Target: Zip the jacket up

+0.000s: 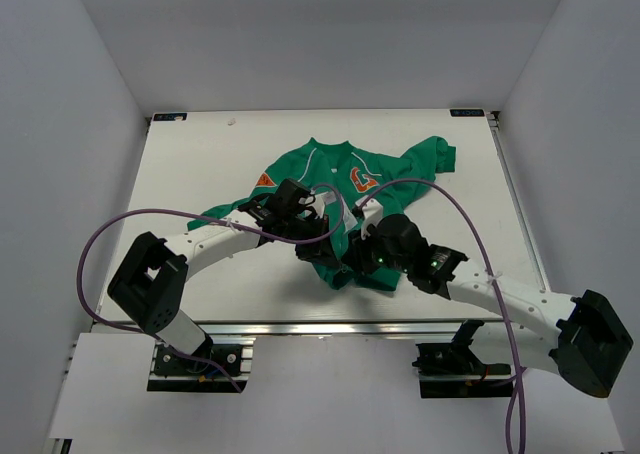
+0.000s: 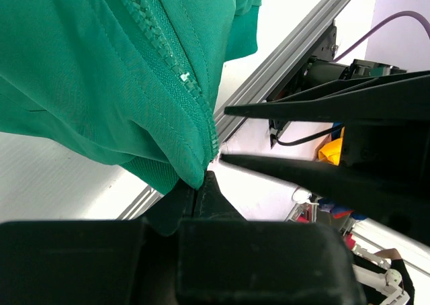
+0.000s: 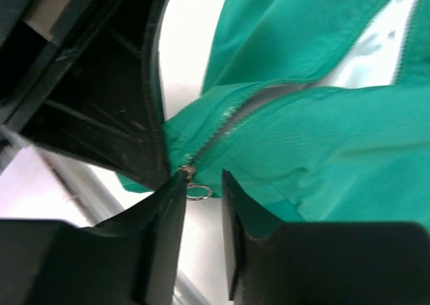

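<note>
White table (image 1: 190, 174) in a plain white booth, and the jacket (image 1: 345, 179) is lying mid-table with its hem toward the arms. Over on the left, the left gripper (image 2: 196, 187) is pinched tight on the hem corner right below the zip teeth (image 2: 161, 46), I'd guess to anchor the fabric. The right gripper (image 3: 203, 179) sits slightly spread around the zip pull (image 3: 197, 192), not squeezing it yet.

Green jacket (image 1: 335, 174), orange chest logo (image 1: 363, 181), orange sleeve patch (image 1: 265, 179), lies spread beyond my fingers. Its hem corner at the zip's bottom is lifted, pinched btwn my left fingers (image 2: 171, 209). Slider (image 3: 188, 174) w/ ring pull sits btwn my parted right fingers (image 3: 164, 218). Zip is open above it, pale lining showing.
</note>
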Controlling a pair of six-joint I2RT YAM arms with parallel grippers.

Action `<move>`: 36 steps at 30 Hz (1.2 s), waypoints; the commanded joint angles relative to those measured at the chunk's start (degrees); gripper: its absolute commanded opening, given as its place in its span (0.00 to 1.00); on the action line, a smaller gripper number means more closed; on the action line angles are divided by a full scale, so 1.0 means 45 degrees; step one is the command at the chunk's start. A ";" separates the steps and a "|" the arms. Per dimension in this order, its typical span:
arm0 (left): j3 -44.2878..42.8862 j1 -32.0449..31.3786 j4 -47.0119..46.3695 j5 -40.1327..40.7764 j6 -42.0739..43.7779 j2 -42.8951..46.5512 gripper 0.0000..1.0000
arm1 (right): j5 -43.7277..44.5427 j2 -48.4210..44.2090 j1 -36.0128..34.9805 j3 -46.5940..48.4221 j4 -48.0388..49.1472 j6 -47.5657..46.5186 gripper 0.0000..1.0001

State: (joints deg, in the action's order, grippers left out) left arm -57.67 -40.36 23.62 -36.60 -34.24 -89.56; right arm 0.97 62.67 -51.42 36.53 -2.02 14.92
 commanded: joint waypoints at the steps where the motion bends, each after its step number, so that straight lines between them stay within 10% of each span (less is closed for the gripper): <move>1: -0.0153 -0.0074 0.0279 -0.0266 0.0148 0.0507 0.00 | -0.0977 0.0096 0.0020 -0.0013 0.0645 -0.0033 0.35; 26: -0.0446 -0.0074 0.0006 -0.0831 0.0070 0.0683 0.00 | -0.1563 0.0857 0.0001 0.0104 0.0781 -0.1928 0.58; 32: -0.0349 -0.0074 -0.0092 -0.0851 0.0050 0.0742 0.00 | -0.2167 0.0760 0.0020 0.0104 0.1327 -0.1733 0.41; 36: -0.0290 -0.0074 -0.0072 -0.0793 0.0050 0.0761 0.00 | -0.2365 0.0662 0.0001 0.0084 0.1368 -0.1479 0.07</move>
State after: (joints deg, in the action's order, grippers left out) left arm -58.15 -40.25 23.75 -38.09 -34.28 -89.27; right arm -7.92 66.76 -51.44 34.72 -0.27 7.53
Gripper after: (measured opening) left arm 0.023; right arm 0.296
